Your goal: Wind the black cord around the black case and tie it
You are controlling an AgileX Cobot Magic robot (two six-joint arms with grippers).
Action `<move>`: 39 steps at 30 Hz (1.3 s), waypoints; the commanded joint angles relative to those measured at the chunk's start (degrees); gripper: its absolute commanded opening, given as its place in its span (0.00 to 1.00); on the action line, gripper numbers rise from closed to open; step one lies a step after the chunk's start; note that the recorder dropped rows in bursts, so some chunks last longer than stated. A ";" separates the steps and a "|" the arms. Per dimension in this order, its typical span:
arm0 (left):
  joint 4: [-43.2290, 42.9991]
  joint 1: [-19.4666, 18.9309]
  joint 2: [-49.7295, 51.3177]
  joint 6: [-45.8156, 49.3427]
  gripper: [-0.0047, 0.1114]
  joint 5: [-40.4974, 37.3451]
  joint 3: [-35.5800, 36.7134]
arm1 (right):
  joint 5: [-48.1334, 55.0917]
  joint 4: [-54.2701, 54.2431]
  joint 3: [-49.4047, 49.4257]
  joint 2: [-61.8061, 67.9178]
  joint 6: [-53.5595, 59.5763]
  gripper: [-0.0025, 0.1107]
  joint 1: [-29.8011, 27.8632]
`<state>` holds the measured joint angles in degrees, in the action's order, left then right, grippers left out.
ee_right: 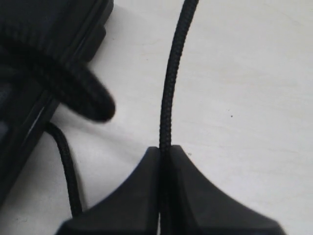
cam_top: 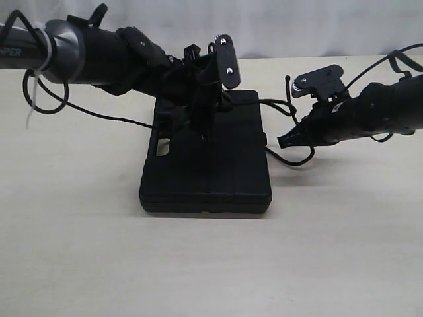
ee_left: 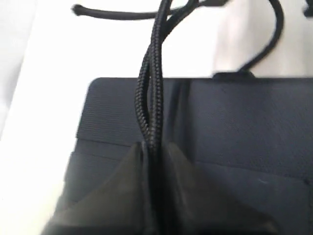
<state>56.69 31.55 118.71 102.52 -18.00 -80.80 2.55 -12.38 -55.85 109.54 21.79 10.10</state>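
as left jaws pinch the black cord (ee_left: 148,98) (doubled) over the black case (ee_left: 239,132), right jaws clamp it.

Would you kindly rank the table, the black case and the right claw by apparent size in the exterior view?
1. table, by far the largest.
2. black case, lying flat on it.
3. right claw, shut on the black cord, clearly the smallest.

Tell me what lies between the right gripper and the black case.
In the exterior view, loops of thin black braided cord cross pale tabletop between right gripper and flat matte black plastic case.
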 commanded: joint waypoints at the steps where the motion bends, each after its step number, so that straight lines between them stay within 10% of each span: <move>1: 14.82 -3.12 -0.69 -2.16 0.04 3.71 0.06 | 0.24 0.43 0.30 -1.56 1.95 0.06 0.01; 32: 5.03 -7.83 -0.33 -0.96 0.04 2.33 0.18 | -1.92 0.43 1.31 -4.69 12.04 0.06 8.07; 39: 8.88 -7.83 -0.33 -2.21 0.04 14.31 0.18 | 0.55 1.04 1.34 -4.69 12.04 0.06 8.07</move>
<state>63.71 23.88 118.47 101.18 -8.39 -80.72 2.59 -11.94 -54.68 105.11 33.55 18.06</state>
